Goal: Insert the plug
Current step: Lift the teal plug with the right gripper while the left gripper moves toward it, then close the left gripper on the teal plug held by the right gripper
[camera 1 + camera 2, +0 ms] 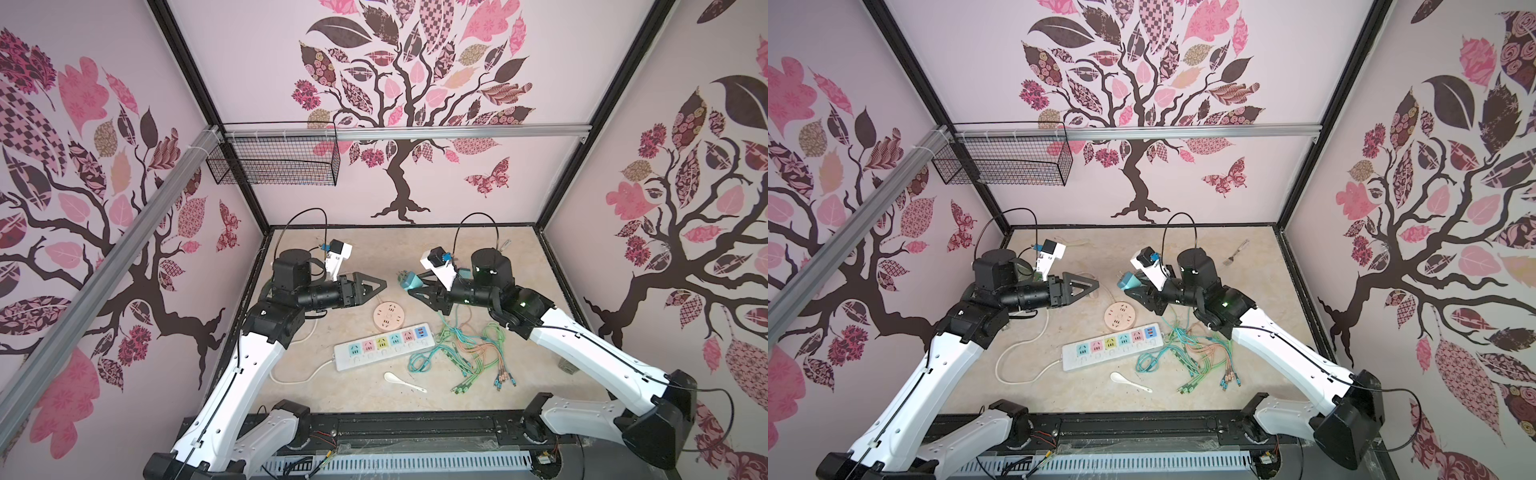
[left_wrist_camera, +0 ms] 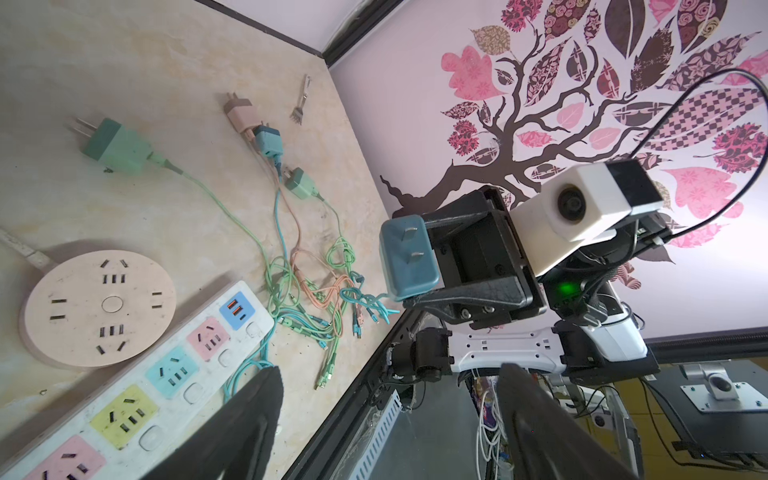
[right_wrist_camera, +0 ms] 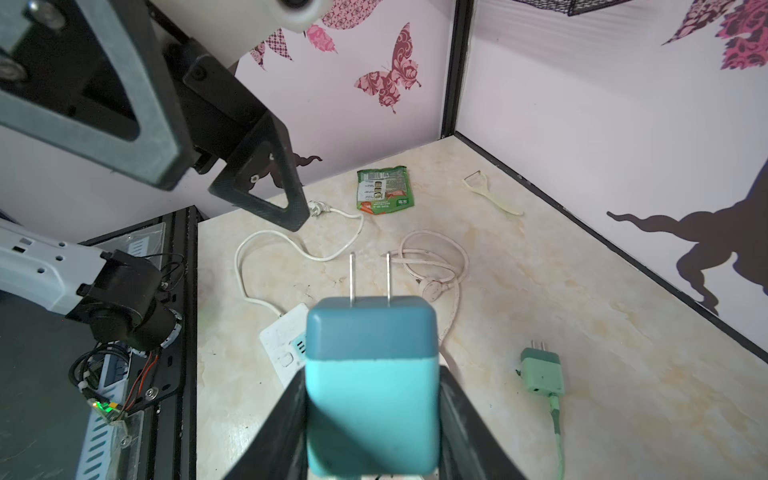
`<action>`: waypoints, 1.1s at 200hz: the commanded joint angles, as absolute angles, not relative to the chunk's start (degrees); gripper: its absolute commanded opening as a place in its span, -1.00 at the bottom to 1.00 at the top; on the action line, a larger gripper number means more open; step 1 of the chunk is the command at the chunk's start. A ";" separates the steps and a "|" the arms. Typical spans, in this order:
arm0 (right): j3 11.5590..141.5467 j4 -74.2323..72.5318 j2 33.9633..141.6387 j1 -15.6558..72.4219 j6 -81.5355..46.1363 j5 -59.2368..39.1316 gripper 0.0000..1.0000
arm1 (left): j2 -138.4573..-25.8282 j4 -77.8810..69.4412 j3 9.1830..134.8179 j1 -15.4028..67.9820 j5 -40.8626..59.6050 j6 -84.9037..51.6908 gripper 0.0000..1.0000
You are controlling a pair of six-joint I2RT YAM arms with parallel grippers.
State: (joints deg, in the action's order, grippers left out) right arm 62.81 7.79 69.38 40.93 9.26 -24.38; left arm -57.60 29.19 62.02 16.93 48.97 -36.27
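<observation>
My right gripper (image 1: 415, 286) is shut on the blue two-tone plug (image 1: 410, 280), held in the air above the table. The right wrist view shows the plug (image 3: 372, 374) clamped between both fingers, its two flat prongs pointing away from the gripper. My left gripper (image 1: 380, 286) hovers a short way left of the plug. It stands open and empty; in its wrist view the dark fingers (image 2: 257, 399) are wide apart and the plug (image 2: 409, 257) faces the camera. Below lie a white power strip (image 1: 384, 345) with coloured sockets and a round pink socket disc (image 1: 388, 315).
Tangled green, teal and orange cables (image 1: 465, 353) lie right of the strip, a white spoon (image 1: 399, 380) in front of it. Several other plugs (image 2: 120, 149) and a fork (image 2: 301, 99) lie farther back. A green packet (image 3: 384, 191), a peeler (image 3: 490, 195) and white cords (image 3: 299, 249) lie near the left wall.
</observation>
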 commanded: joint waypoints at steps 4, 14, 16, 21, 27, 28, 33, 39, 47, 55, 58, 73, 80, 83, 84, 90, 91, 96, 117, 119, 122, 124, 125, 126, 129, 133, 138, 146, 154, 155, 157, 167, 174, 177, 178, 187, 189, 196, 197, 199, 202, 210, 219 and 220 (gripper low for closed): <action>66.11 7.21 70.23 43.97 10.13 -21.61 -0.52 | -57.61 28.64 63.70 17.14 50.13 -36.30 0.60; 66.31 6.98 70.44 44.98 10.20 -21.12 -0.52 | -57.79 28.72 63.55 17.16 50.27 -36.38 0.55; 66.35 6.95 70.43 45.17 10.24 -20.99 -0.52 | -57.89 28.73 63.48 17.17 50.34 -36.38 0.54; 66.34 6.86 70.50 45.64 10.21 -20.80 -0.52 | -57.91 28.65 63.46 17.14 50.43 -36.39 0.52; 66.49 6.86 70.71 46.14 10.20 -20.55 -0.52 | -58.07 28.71 63.45 17.21 50.58 -36.43 0.48; 66.49 6.86 70.71 46.14 10.20 -20.55 -0.52 | -58.08 28.73 63.45 17.17 50.60 -36.45 0.48; 66.64 6.91 70.81 46.56 10.20 -20.33 -0.52 | -58.22 28.66 63.43 17.21 50.90 -36.47 0.46; 66.66 6.89 70.95 46.92 10.28 -20.07 -0.52 | -58.35 28.62 63.46 17.23 51.23 -36.47 0.44; 66.71 6.86 71.09 47.39 10.36 -19.87 -0.52 | -58.45 28.52 63.50 17.39 51.63 -36.39 0.43; 66.80 6.93 71.30 47.81 10.45 -19.69 -0.52 | -58.54 28.48 63.53 17.77 51.90 -36.11 0.43; 66.92 7.01 71.39 47.88 10.46 -19.63 -0.52 | -58.48 28.48 63.56 18.00 51.95 -35.97 0.43; 67.00 7.11 71.60 48.50 10.64 -19.04 -0.53 | -58.67 28.78 63.80 19.15 51.93 -35.34 0.42; 67.11 7.20 71.71 48.80 10.88 -18.71 -0.53 | -58.95 29.11 63.86 19.71 51.91 -34.95 0.41; 67.17 7.20 71.69 48.83 10.89 -18.65 -0.53 | -59.06 29.38 64.01 19.94 51.82 -34.82 0.41; 67.16 7.21 71.75 48.85 10.89 -18.60 -0.53 | -59.11 29.46 64.09 20.04 51.84 -34.73 0.41; 67.19 7.23 71.81 49.07 11.11 -18.32 -0.53 | -59.47 29.95 64.25 20.47 51.69 -34.48 0.39; 67.26 7.26 71.81 49.10 11.09 -18.30 -0.53 | -59.53 30.00 64.29 20.52 51.64 -34.42 0.38; 67.21 7.29 71.82 49.21 11.20 -18.12 -0.53 | -59.75 30.28 64.33 20.76 51.59 -34.30 0.35; 67.16 7.21 71.97 49.60 11.64 -17.04 -0.53 | -60.64 31.02 64.77 21.00 51.63 -34.28 0.23; 67.22 7.27 72.02 49.64 11.68 -16.94 -0.53 | -60.71 31.13 64.77 21.01 51.60 -34.28 0.22; 67.16 7.29 72.06 49.68 11.76 -16.82 -0.54 | -60.73 31.18 64.80 20.96 51.71 -34.23 0.21; 67.15 7.29 72.07 49.71 11.84 -16.75 -0.53 | -60.80 31.17 64.82 20.93 51.71 -34.20 0.21; 67.19 7.34 72.03 49.73 11.85 -16.72 -0.53 | -60.81 31.19 64.84 20.97 51.69 -34.19 0.21; 67.17 7.36 72.00 49.74 11.90 -16.67 -0.53 | -60.77 31.19 64.85 20.94 51.73 -34.19 0.20; 67.22 7.38 72.05 49.77 11.95 -16.51 -0.53 | -60.81 31.20 64.86 20.98 51.74 -34.20 0.20; 67.17 7.46 72.15 49.82 12.03 -16.45 -0.54 | -60.97 31.20 64.91 21.09 51.82 -34.19 0.19; 67.18 7.54 72.14 49.84 12.25 -16.27 -0.53 | -61.07 31.29 64.94 21.07 51.91 -34.19 0.19; 67.18 7.56 72.16 49.92 12.38 -16.00 -0.53 | -61.25 31.38 64.87 21.09 52.07 -34.19 0.18; 67.17 7.64 72.18 50.11 12.58 -15.91 -0.53 | -61.50 31.49 64.87 21.17 52.12 -34.19 0.17; 67.20 7.64 72.26 50.10 12.58 -15.91 -0.53 | -61.51 31.48 64.87 21.18 52.12 -34.19 0.17; 67.23 7.62 72.29 50.16 12.57 -15.86 -0.54 | -61.61 31.49 64.86 21.16 52.12 -34.19 0.16; 67.15 7.65 72.39 50.18 12.76 -15.69 -0.53 | -61.99 31.55 64.95 21.31 52.21 -34.19 0.13; 67.21 7.71 72.50 50.23 12.92 -15.57 -0.53 | -62.17 31.64 65.13 21.48 52.28 -34.19 0.11; 67.20 7.67 72.51 50.27 12.94 -15.48 -0.53 | -62.27 31.68 65.15 21.57 52.34 -34.19 0.10; 67.22 7.61 72.51 50.27 12.93 -15.47 -0.53 | -62.34 31.71 65.14 21.60 52.36 -34.19 0.10; 67.19 7.67 72.54 50.37 13.11 -15.43 -0.54 | -62.63 31.81 65.39 21.96 52.46 -34.15 0.08; 67.16 7.72 72.58 50.36 13.19 -15.33 -0.54 | -62.66 31.81 65.50 22.06 52.47 -34.16 0.08; 67.17 7.71 72.64 50.43 13.27 -15.22 -0.54 | -62.82 31.82 65.63 22.46 52.38 -34.04 0.07; 67.20 7.72 72.62 50.44 13.27 -15.21 -0.54 | -62.79 31.82 65.64 22.52 52.38 -34.02 0.07; 67.16 7.78 72.65 50.45 13.32 -15.21 -0.54 | -62.85 31.86 65.70 22.57 52.36 -34.02 0.06; 67.18 7.84 72.71 50.45 13.43 -15.13 -0.53 | -62.97 31.87 65.75 22.68 52.28 -33.94 0.06; 67.20 7.90 72.77 50.57 13.60 -15.12 -0.53 | -63.23 31.93 65.96 23.02 52.17 -33.93 0.04; 67.18 7.93 72.81 50.54 13.71 -14.99 -0.53 | -63.48 31.93 66.05 23.29 52.16 -33.93 0.01; 67.16 7.92 72.79 50.54 13.75 -14.96 -0.54 | -63.47 31.92 66.07 23.29 52.18 -33.97 0.01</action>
State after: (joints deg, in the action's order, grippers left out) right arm 63.81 8.19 71.94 49.93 12.88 -15.66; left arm -63.11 32.03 63.31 22.48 51.66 -34.98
